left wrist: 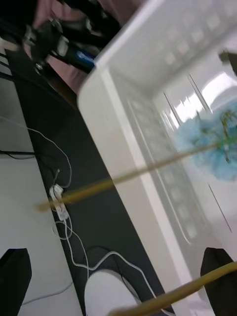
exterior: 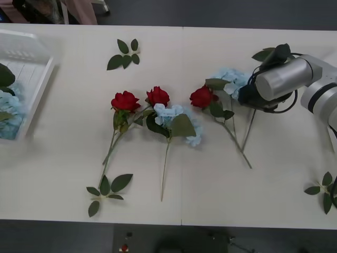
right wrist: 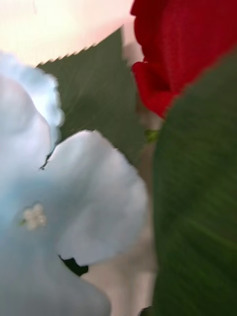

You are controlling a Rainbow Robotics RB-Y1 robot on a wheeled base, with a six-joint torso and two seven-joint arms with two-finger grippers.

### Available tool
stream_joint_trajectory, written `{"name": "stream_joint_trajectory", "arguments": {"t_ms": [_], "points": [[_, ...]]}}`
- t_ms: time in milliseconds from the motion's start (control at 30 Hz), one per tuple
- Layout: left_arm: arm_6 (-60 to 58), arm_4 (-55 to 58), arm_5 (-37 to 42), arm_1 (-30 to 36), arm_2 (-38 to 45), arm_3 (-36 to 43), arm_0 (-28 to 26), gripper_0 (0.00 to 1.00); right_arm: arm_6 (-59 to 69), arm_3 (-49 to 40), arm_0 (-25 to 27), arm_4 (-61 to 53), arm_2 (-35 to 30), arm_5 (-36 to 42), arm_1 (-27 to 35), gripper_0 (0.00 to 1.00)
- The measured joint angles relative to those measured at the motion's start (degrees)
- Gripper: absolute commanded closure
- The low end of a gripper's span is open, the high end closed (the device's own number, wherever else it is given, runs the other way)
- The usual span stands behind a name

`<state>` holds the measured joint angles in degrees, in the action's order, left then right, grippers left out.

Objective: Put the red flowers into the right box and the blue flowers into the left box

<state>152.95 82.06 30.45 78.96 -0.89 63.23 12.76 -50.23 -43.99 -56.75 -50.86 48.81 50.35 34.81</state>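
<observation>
Your right tool [exterior: 243, 95] sits low over a blue flower [exterior: 230, 80] beside a red rose [exterior: 201, 97]; its fingers can't be judged. 2 more roses [exterior: 125, 101] lie mid-worktop [exterior: 63, 158]. Your left tool's fingers [left wrist: 14, 274] are apart above the left box [left wrist: 148, 113], which holds blue flowers.

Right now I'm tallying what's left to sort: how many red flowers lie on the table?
3: one left of centre, one beside it, one further right by the right tool. More may be hidden.
</observation>
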Motion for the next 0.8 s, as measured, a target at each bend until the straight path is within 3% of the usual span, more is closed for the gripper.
{"name": "stream_joint_trajectory", "arguments": {"t_ms": [33, 200, 300, 433, 567, 700, 800], "points": [[0.0, 0.25, 0.02, -0.05, 3.49, 1.58, -1.16, 0.0, 0.0, 0.66, -0.48, 0.13, 0.0, -0.4, -0.38, 1.0], [0.0, 3.74, 4.95, -0.11, 18.91, 12.38, -8.03, 0.0, -0.02, 3.38, -1.59, 0.17, 0.0, -0.62, -1.42, 1.0], [0.0, 9.35, 6.86, -0.14, 21.03, 16.72, -9.36, 0.0, -0.05, 3.56, -1.61, 0.17, 0.0, -0.63, -1.44, 1.0], [0.0, 21.27, 9.79, -1.61, 16.88, 23.57, -7.9, 0.0, -0.43, 3.6, -1.75, 0.13, 0.0, -0.52, -1.34, 1.0], [-0.01, 22.8, 9.82, -7.63, 9.17, 30.59, -3.78, 0.0, -1.32, 3.72, -2.56, -1.71, -0.03, 0.51, -0.71, 1.0], [-0.25, 32.0, 9.82, -12.99, -3.23, 29.88, 1.15, 0.0, -11.44, 3.74, -5.35, -4.98, -2.54, 6.68, 2.67, 1.0], [-1.91, 32.21, 9.82, -15.12, -12.22, 28.09, 4.01, 0.0, -24.7, 3.78, -8.44, -5.24, -7.94, 14.9, 6.65, 1.0]]}}
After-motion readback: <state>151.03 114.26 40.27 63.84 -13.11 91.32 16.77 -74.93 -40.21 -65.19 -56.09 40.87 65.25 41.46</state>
